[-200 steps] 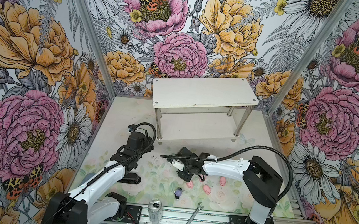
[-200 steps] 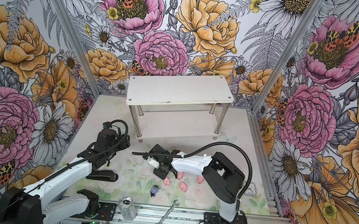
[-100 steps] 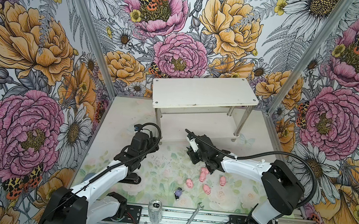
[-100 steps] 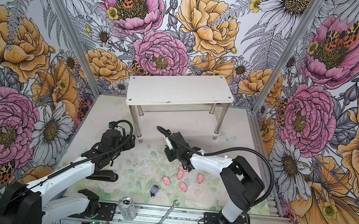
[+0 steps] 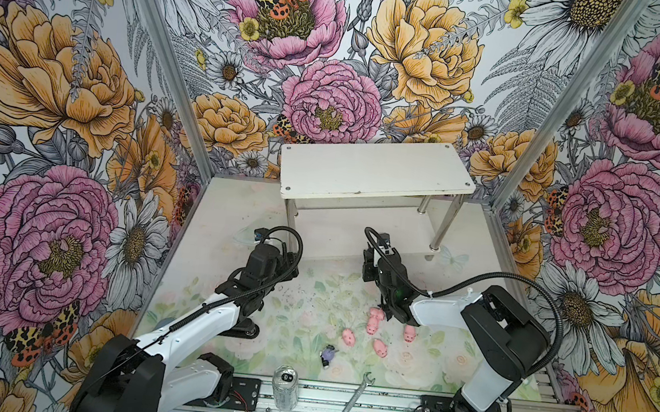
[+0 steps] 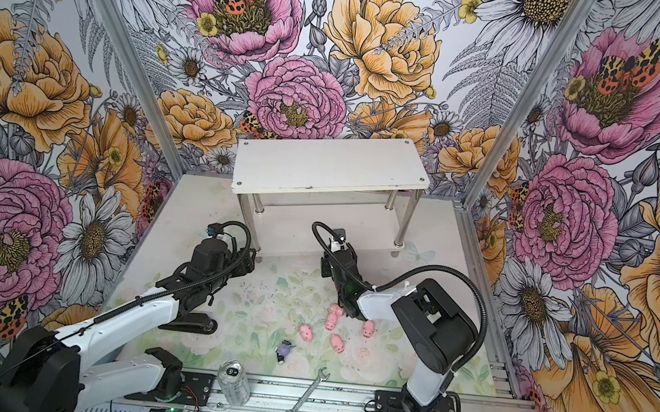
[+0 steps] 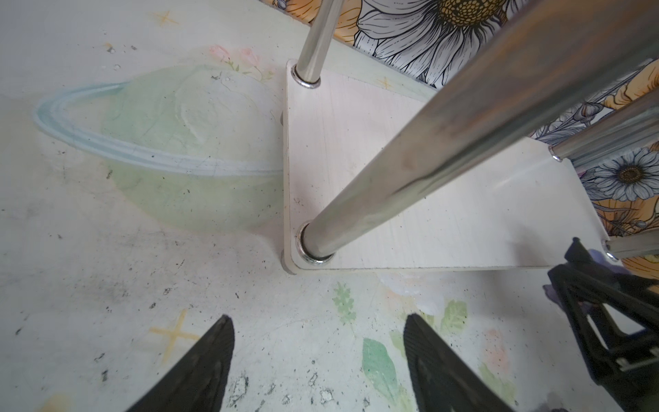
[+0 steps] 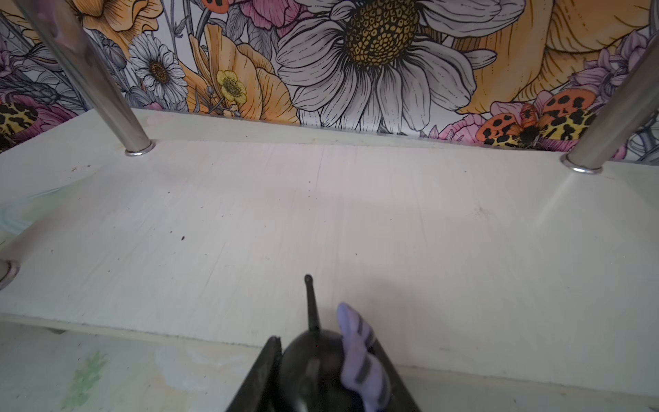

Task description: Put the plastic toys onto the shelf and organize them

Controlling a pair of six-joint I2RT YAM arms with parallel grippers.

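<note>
Placing step, I judge. Right gripper (image 8: 322, 378) clamped on small black-and-purple pointed-ear plastic figurine (image 8: 356, 342), at front edge, lower board of white two-tier chrome-legged shelf (image 8: 356, 214). Left gripper (image 7: 319, 356) apart, empty. Next likely: advance, lower, release upright.

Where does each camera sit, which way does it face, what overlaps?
Top views: high at the front, looking down at shelf, left arm, right arm.
Left wrist: low, facing the lower tier at its corner; open left gripper shows.
Right wrist: facing lower tier and back wall; right gripper shut on figurine.
Shared: both wrist views show the lower tier.
</note>
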